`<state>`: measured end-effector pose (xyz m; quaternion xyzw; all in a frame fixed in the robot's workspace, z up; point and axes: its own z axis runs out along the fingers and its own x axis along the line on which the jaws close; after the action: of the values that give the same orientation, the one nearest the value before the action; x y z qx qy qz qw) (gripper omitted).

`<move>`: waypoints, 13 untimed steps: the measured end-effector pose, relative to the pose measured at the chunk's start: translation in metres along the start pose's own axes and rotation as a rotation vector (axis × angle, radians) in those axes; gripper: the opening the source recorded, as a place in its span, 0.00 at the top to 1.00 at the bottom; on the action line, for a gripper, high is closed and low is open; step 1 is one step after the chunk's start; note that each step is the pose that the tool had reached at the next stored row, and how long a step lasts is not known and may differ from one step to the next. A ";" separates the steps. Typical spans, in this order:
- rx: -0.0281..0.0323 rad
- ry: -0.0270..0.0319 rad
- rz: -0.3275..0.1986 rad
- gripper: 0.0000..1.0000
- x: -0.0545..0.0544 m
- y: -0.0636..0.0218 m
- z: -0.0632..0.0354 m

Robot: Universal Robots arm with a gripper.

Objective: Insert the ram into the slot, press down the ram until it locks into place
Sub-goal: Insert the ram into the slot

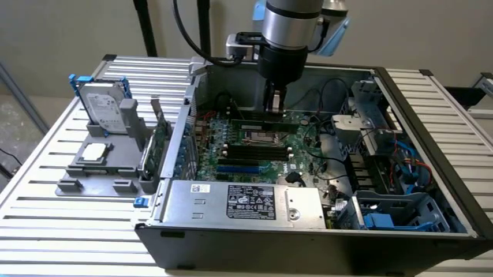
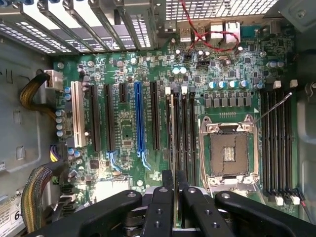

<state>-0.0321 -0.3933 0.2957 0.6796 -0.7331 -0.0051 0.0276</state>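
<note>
My gripper (image 1: 273,112) hangs inside the open computer case, over the back part of the large green motherboard (image 1: 297,151). Its fingers are shut on the ram (image 1: 250,124), a long thin green stick held level just under them and lengthwise over a bank of slots. In the wrist view my gripper (image 2: 175,185) has its dark fingers (image 2: 167,190) pressed close together. Straight beyond them run the long black slots (image 2: 185,128) with white end clips, beside the CPU socket (image 2: 228,153). Whether the ram touches a slot I cannot tell.
A second bank of black slots (image 2: 276,143) lies on the other side of the CPU socket. A blue socket (image 2: 138,116) and a white one (image 2: 77,114) stand among the expansion slots. The power supply (image 1: 242,199), a drive cage (image 1: 385,124) and the case walls hem in the board. A hard drive (image 1: 104,112) rests on a grey fixture outside.
</note>
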 end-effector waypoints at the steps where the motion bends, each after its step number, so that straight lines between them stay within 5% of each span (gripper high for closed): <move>1: -0.0003 0.0019 -0.001 0.86 0.000 -0.0004 0.0011; 8: -0.0076 0.0121 -0.016 0.86 -0.002 -0.0037 0.0082; 13: -0.0140 0.0138 -0.031 0.86 -0.002 -0.0051 0.0151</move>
<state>-0.0276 -0.3921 0.2804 0.6905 -0.7223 -0.0059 0.0373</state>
